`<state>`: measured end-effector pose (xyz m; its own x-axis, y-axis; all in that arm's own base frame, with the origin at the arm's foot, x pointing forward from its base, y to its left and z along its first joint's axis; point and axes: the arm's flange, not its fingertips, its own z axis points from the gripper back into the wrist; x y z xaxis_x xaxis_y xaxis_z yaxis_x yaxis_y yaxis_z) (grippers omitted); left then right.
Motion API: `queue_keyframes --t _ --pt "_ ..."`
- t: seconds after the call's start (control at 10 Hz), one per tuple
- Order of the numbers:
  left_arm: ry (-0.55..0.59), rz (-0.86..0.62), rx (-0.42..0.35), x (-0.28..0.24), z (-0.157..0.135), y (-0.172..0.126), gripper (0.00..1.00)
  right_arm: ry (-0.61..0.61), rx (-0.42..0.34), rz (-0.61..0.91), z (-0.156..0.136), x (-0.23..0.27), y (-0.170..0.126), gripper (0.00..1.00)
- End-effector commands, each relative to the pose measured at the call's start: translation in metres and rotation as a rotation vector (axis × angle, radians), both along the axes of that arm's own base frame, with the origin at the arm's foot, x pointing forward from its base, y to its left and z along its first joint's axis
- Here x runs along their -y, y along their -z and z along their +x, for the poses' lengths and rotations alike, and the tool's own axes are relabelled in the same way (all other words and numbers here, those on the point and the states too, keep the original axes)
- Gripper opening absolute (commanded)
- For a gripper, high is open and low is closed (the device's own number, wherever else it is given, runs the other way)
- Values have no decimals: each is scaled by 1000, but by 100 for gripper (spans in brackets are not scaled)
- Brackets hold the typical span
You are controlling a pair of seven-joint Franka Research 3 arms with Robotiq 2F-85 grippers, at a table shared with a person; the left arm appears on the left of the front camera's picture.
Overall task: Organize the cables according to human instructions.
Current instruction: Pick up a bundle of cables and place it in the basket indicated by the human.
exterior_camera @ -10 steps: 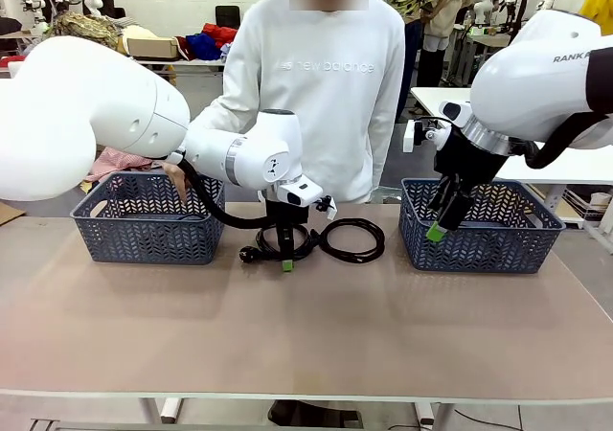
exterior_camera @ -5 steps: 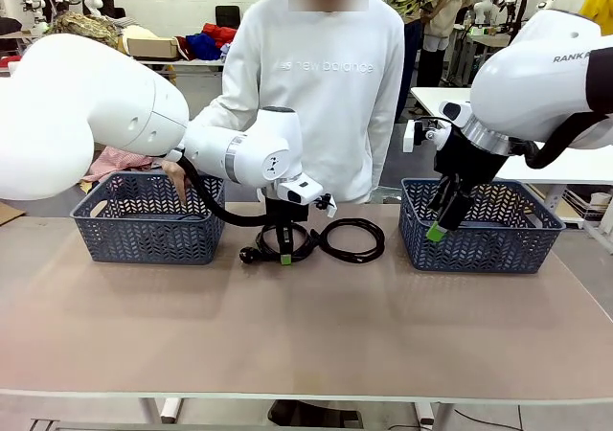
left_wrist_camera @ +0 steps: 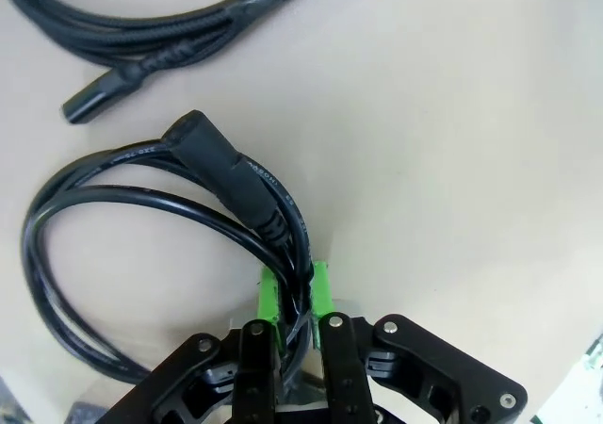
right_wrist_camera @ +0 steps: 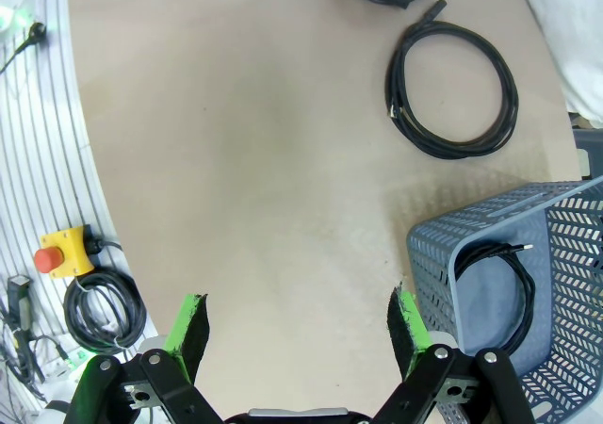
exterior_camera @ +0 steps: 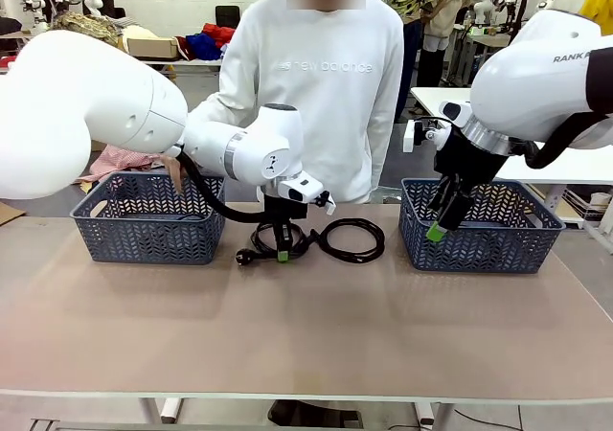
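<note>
Left basket and right basket stand on table.

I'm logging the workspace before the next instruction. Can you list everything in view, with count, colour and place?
gripped cable: one, black, mid-table, pinched by left gripper
loose cable: one, black, on the table beside the gripped cable
basket cable: one, black, inside right basket
left basket: one, blue-grey, far left of table
right basket: one, blue-grey, far right of table
table: one, beige
person's hand: one, at left basket's far rim
left gripper: black, green pads, shut on gripped cable
right gripper: black, green pads, open, raised beside right basket
</note>
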<state>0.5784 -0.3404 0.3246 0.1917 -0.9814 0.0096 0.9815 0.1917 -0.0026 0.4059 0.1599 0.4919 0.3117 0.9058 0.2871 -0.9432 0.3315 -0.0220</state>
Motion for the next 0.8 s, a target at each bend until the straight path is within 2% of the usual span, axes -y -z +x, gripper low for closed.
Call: queue_keyframes --t 0.0,0.4,0.7 --pt "-63 35 79 -1 -15 -32 0 -1 1 -2 1 -2 -3 100" --pt "131 -4 75 10 -30 -121 0 -1 1 -2 1 -2 -3 100" --pt "300 52 53 -17 -34 -182 0 -1 1 -2 1 -2 -3 100"
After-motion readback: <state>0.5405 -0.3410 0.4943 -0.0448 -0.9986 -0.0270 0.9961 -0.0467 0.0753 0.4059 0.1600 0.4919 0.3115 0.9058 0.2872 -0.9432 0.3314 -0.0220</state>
